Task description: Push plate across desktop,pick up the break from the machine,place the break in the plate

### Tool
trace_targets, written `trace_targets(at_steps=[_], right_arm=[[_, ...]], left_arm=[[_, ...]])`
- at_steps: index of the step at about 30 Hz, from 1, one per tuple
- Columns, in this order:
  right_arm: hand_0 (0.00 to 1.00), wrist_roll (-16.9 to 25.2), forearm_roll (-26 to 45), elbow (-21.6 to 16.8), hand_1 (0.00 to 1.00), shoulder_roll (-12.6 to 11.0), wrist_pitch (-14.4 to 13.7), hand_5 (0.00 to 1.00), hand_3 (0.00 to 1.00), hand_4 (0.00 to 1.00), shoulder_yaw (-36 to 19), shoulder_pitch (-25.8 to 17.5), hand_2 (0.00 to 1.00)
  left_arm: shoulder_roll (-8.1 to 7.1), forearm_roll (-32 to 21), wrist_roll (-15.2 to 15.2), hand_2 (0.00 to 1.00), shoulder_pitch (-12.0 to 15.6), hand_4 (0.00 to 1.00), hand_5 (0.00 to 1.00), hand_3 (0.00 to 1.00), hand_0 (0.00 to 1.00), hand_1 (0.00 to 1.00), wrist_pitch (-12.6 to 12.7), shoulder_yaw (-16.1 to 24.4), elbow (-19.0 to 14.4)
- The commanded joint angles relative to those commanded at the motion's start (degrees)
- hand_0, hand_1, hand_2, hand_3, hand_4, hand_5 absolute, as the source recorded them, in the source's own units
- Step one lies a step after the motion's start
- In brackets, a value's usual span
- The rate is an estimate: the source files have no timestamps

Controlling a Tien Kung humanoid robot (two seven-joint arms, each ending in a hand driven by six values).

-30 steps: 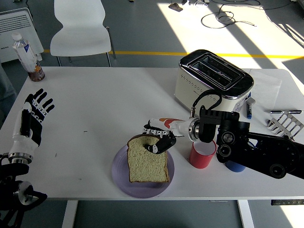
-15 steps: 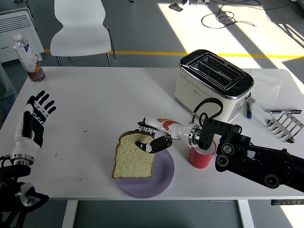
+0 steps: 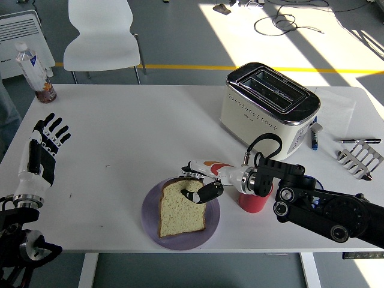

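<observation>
Bread (image 3: 180,208) pale, brown-crusted, flat on purple plate (image 3: 152,225); right hand (image 3: 201,183) fingers pinching top edge.

Behind the white tabletop (image 3: 138,126) you see a grey floor (image 3: 186,36) crossed by a yellow line (image 3: 192,66). A white chair (image 3: 102,36) stands past the tabletop's far edge, a white radiator (image 3: 21,33) left of it, and sunlight falls over loose cables (image 3: 288,21) beyond the far right corner.

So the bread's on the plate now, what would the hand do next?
Probably open its fingers and let go. The bread slice already lies on the purple plate, yet the right hand grips its top edge. The left hand is open over the table's left side.
</observation>
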State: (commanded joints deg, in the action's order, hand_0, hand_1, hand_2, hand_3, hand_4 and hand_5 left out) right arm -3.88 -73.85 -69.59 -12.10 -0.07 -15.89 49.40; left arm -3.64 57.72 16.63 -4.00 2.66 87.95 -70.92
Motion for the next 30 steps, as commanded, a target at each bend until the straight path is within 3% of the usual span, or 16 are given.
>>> trace_targets(at_steps=[5, 6, 11, 12, 13, 17, 18, 23, 24, 30], right_arm=[[0.475, 0.37, -1.96, 2.04, 0.482, 0.98, 0.23, 0.174, 0.559, 0.322, -0.48, 0.21, 0.526], [0.535, 0.42, -2.03, 2.26, 0.563, 1.07, 0.39, 0.193, 0.641, 0.412, -0.49, 0.19, 0.612], [0.535, 0.28, -2.67, 3.71, 0.563, 1.48, 2.25, 0.193, 0.641, 0.412, -0.16, -0.10, 0.612], [0.671, 0.27, -2.76, 3.86, 0.705, 1.53, 2.34, 0.221, 0.753, 0.482, -0.15, -0.12, 0.731], [0.671, 0.25, -2.98, 4.23, 0.705, 1.68, 2.53, 0.221, 0.753, 0.482, -0.20, -0.14, 0.731], [0.671, 1.00, -4.25, 5.52, 0.705, 2.28, 1.40, 0.221, 0.753, 0.482, -0.71, -0.18, 0.731], [0.732, 1.07, -4.27, 5.61, 0.749, 2.31, 1.29, 0.262, 0.825, 0.559, -0.76, -0.18, 0.815], [0.732, 1.98, -5.42, 6.86, 0.749, 2.72, 0.29, 0.262, 0.825, 0.559, -1.12, -0.16, 0.815], [0.802, 2.06, -5.48, 6.94, 0.792, 2.73, 0.29, 0.314, 0.892, 0.639, -1.15, -0.18, 0.897], [0.811, 2.64, -6.31, 7.39, 0.797, 2.70, -0.48, 0.336, 0.907, 0.666, -1.44, -0.49, 0.911]], left_arm=[[0.15, -0.06, 0.15, 0.897, -0.01, 0.551, 0.998, 0.910, 0.765, 0.804, 0.06, -0.08, 0.00], [0.16, -0.05, 0.18, 0.895, -0.03, 0.548, 0.998, 0.907, 0.765, 0.803, 0.07, -0.07, 0.01], [0.22, -0.14, 0.48, 0.895, 0.00, 0.548, 0.998, 0.907, 0.765, 0.803, 0.18, 0.14, 0.25], [0.22, -0.15, 0.50, 0.896, 0.02, 0.541, 0.998, 0.911, 0.767, 0.805, 0.18, 0.16, 0.25], [0.24, -0.17, 0.53, 0.896, 0.05, 0.541, 0.998, 0.911, 0.767, 0.805, 0.20, 0.19, 0.22], [0.32, -0.22, 0.67, 0.896, -0.06, 0.541, 0.998, 0.911, 0.767, 0.805, 0.28, 0.16, 0.14], [0.33, -0.22, 0.68, 0.896, -0.08, 0.535, 0.998, 0.911, 0.772, 0.812, 0.29, 0.16, 0.13], [0.34, -0.29, 0.82, 0.896, -0.16, 0.535, 0.998, 0.911, 0.772, 0.812, 0.34, 0.11, 0.02], [0.34, -0.29, 0.84, 0.900, -0.17, 0.522, 0.998, 0.917, 0.788, 0.830, 0.34, 0.12, 0.01], [0.34, -0.31, 0.89, 0.907, -0.14, 0.520, 0.998, 0.915, 0.806, 0.851, 0.38, 0.24, 0.03]])
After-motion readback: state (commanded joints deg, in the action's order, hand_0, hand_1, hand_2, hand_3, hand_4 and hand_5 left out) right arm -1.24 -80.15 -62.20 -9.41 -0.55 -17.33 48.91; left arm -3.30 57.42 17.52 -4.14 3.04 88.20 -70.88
